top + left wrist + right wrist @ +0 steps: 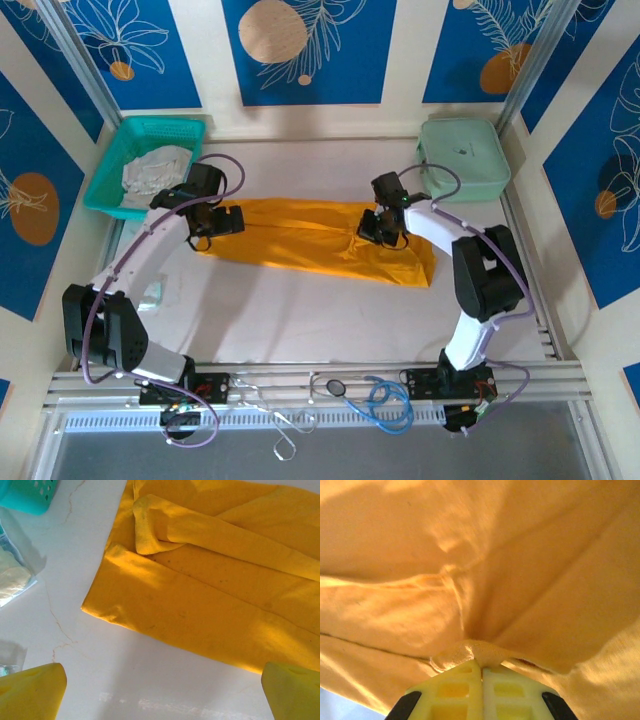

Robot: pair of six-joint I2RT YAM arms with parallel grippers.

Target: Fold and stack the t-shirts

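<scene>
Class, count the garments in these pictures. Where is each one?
2. An orange t-shirt lies in the middle; a pale garment sits in the teal basket at far left. More may be hidden beneath it.

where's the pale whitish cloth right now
In the top external view the pale whitish cloth lies inside the teal basket at the far left corner of the table, just beyond the left gripper.

Near tabletop (300,320) free; t-shirt (300,235) spans middle; basket (160,124), case (463,160) at far corners.
</scene>
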